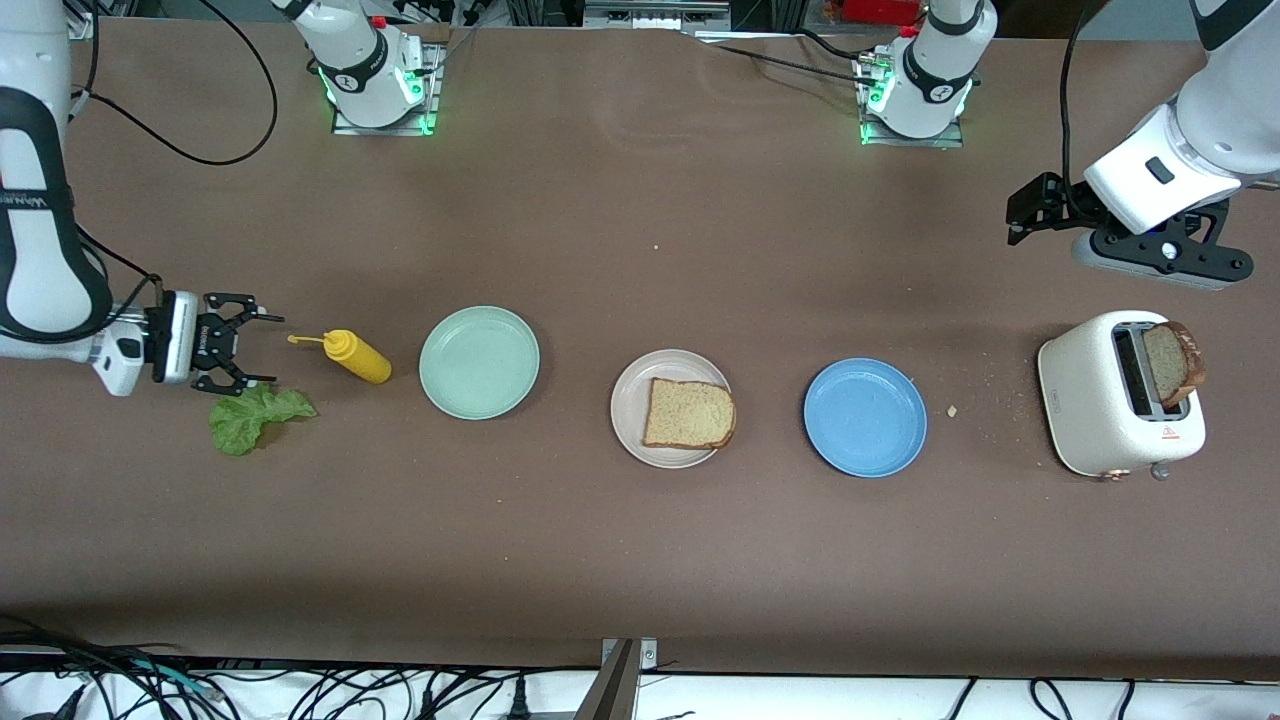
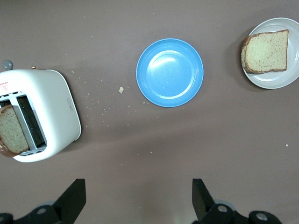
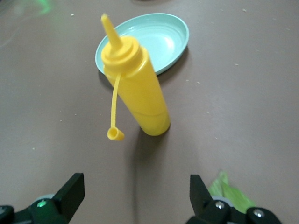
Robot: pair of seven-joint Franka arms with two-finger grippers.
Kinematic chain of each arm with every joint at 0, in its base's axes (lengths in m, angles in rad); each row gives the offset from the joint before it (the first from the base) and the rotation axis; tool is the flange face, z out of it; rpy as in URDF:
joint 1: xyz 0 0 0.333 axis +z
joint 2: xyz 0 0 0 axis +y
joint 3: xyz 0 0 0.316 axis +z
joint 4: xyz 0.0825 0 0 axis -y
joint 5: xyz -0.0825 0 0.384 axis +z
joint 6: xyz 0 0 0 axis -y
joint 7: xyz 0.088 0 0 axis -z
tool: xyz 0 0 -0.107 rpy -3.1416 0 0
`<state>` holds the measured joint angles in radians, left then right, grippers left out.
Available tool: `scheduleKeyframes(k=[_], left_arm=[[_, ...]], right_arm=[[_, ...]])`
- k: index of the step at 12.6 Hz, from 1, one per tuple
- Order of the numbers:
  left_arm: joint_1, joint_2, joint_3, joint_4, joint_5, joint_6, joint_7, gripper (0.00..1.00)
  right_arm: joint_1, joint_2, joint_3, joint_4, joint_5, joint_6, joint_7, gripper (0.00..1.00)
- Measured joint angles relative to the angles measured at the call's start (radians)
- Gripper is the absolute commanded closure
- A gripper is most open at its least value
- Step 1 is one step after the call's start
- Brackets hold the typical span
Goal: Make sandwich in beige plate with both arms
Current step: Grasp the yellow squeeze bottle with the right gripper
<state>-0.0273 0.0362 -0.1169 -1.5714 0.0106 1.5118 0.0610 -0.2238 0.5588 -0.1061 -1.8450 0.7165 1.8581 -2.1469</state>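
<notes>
- The beige plate (image 1: 668, 408) is sitting mid-table with one bread slice (image 1: 688, 414) lying on it, covering its half toward the left arm's end; no lettuce or top slice is on it, so the sandwich is standing at its first layer.
- The lettuce leaf (image 1: 256, 416) is lying flat on the table at about 5 o'clock from the right gripper (image 1: 245, 345), and the yellow squeeze bottle looks to be in hand next.
- The right gripper is hanging low with its fingers spread apart and nothing between them, aiming at the yellow squeeze bottle (image 1: 358, 357) at its 3 o'clock; the next move is calling for a shift onto the bottle and a grip around it.
- The left gripper (image 2: 139, 200) is hovering at 12 o'clock of the white toaster (image 1: 1110, 400), fingers apart and empty.
- A second slice (image 1: 1174, 362) is standing in the toaster slot, leaning a little, probably loose enough to lift.
- The mint-green plate (image 1: 479, 362) and bottle are lying between leaf and beige plate; the blue plate (image 1: 865, 416) between toaster and beige plate.
- The table toward 6 o'clock of the plates is offering open room.
</notes>
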Motion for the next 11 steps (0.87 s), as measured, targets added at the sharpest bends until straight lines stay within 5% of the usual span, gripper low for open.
scheduleKeyframes(k=[4, 11], left_arm=[[0.000, 0.000, 0.000, 0.000, 0.000, 0.000, 0.000, 0.00], [0.001, 0.000, 0.000, 0.000, 0.000, 0.000, 0.000, 0.00]], right_arm=[[-0.001, 0.114, 0.005, 0.000, 0.094, 0.000, -0.102, 0.00], [0.005, 0.129, 0.101, 0.002, 0.178, 0.003, -0.106, 0.01]])
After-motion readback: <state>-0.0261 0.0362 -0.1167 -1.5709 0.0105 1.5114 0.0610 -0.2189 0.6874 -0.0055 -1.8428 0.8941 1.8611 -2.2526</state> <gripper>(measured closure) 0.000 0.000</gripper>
